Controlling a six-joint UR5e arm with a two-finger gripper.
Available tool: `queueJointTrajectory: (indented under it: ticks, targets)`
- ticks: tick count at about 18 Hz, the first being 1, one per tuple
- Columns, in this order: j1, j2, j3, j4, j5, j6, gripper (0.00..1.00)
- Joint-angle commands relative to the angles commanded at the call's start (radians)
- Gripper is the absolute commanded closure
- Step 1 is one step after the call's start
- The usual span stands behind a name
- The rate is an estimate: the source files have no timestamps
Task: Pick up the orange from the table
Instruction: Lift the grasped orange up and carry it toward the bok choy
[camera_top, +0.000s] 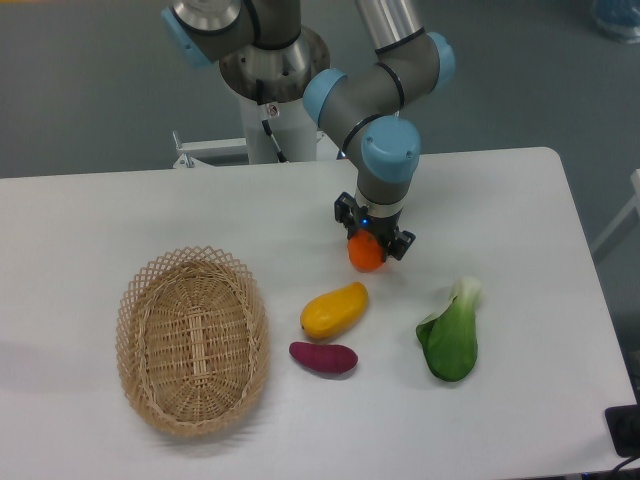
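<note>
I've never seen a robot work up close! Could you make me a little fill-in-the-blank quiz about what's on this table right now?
1. The robot's hand is directly over the ____.
2. The purple sweet potato lies just in front of the yellow ____.
3. The woven basket has ____ inside it.
4. The leafy green vegetable sits on the white ____.

Missing words: orange; mango; nothing; table.

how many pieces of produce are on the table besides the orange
3: mango below the orange, purple sweet potato under the mango, bok choy at right. None seem hidden.
</note>
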Motion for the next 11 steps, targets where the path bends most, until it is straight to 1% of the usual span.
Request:
queueJointTrajectory:
  ticks: [4,6,11]
  targets:
    - [0.006,0.005,0.054,-0.029,0.002,0.006,0.48]
    - [0.012,0.005,0.078,-0.057,0.002,0.008,0.48]
    - [0.035,0.008,0.153,-0.172,0.0,0.009,0.48]
